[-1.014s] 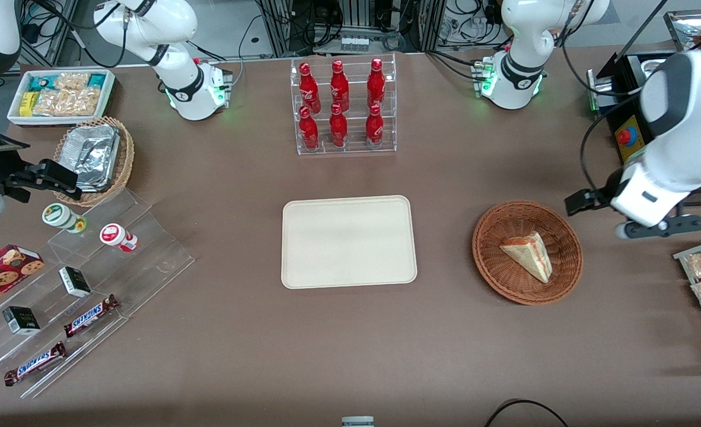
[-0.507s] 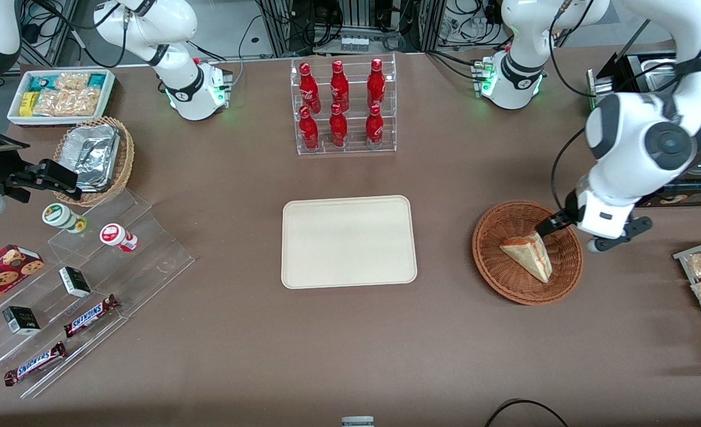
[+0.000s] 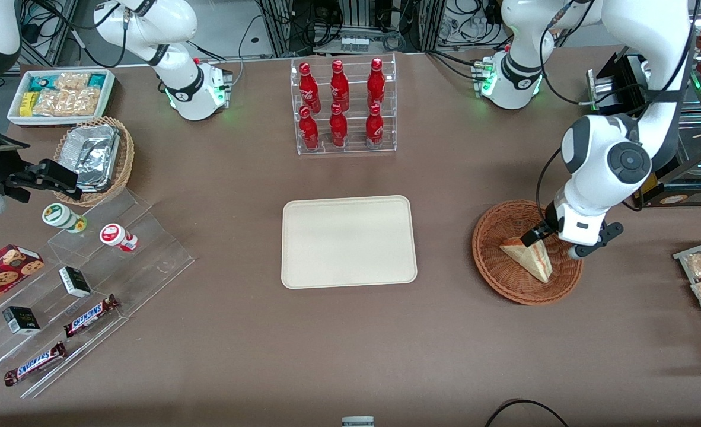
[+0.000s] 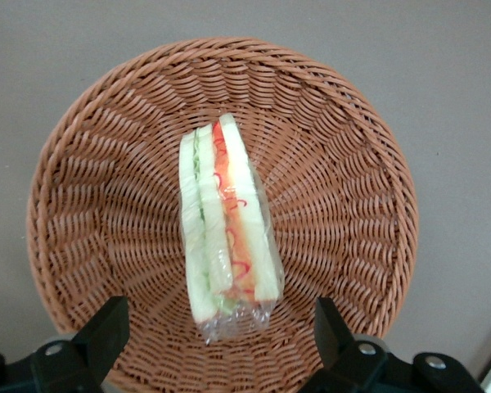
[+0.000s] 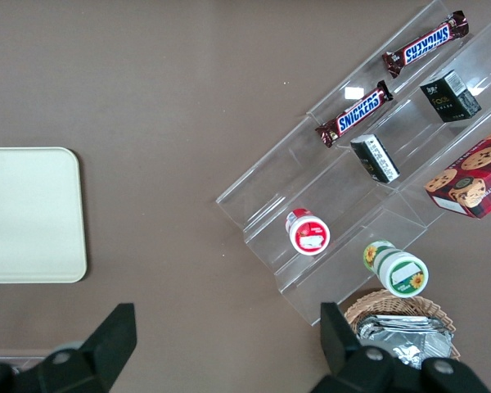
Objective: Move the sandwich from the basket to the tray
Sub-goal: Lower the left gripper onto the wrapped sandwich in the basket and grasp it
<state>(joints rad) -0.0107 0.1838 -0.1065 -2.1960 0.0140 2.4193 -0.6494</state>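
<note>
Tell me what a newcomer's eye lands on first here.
The rack of red bottles stands out, farther from the front camera than the cream tray, which lies bare mid-table. Toward the working arm's end, the gripper hangs open over the sandwich lying in the brown wicker basket, fingers either side of it.

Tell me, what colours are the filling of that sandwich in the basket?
Red-orange and green stripes between pale bread, clearest in the left wrist view: sandwich, open gripper above the basket.

Front camera looks steeply down over the whole table; left wrist camera looks straight down, close above the basket, over the gripper; both share the basket
</note>
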